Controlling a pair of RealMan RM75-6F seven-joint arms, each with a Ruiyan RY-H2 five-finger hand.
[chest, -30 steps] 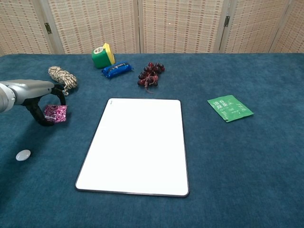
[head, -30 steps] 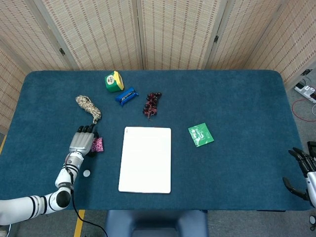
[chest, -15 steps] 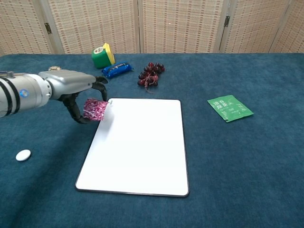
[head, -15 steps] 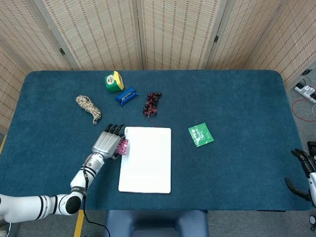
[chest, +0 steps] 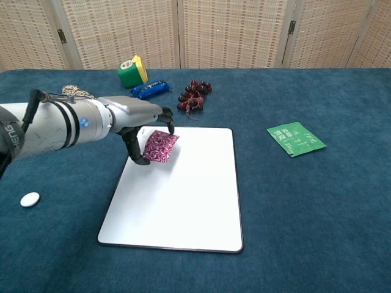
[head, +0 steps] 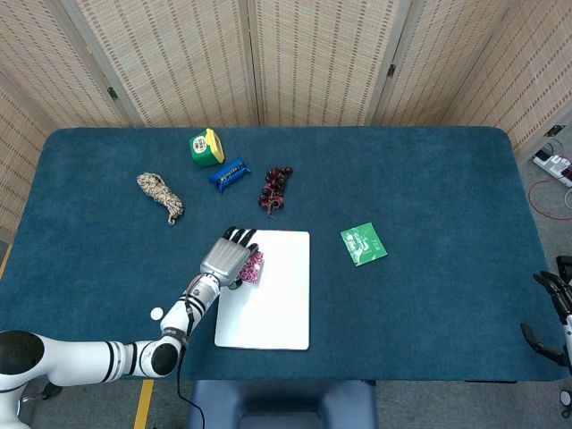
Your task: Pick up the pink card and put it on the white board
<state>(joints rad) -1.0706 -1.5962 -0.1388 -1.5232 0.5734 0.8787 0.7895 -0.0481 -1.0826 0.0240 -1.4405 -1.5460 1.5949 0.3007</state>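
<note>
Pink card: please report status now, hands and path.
Left robot hand holds pink card above white board. Right robot hand idle at table edge. Nothing in the way.

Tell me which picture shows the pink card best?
The chest view. There the pink card faces the camera, its pattern clear, held by the left hand over the white board. In the head view the hand covers part of it, though much of the card still shows.

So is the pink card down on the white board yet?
Not yet: the left hand holds the pink card tilted over the white board.
</note>
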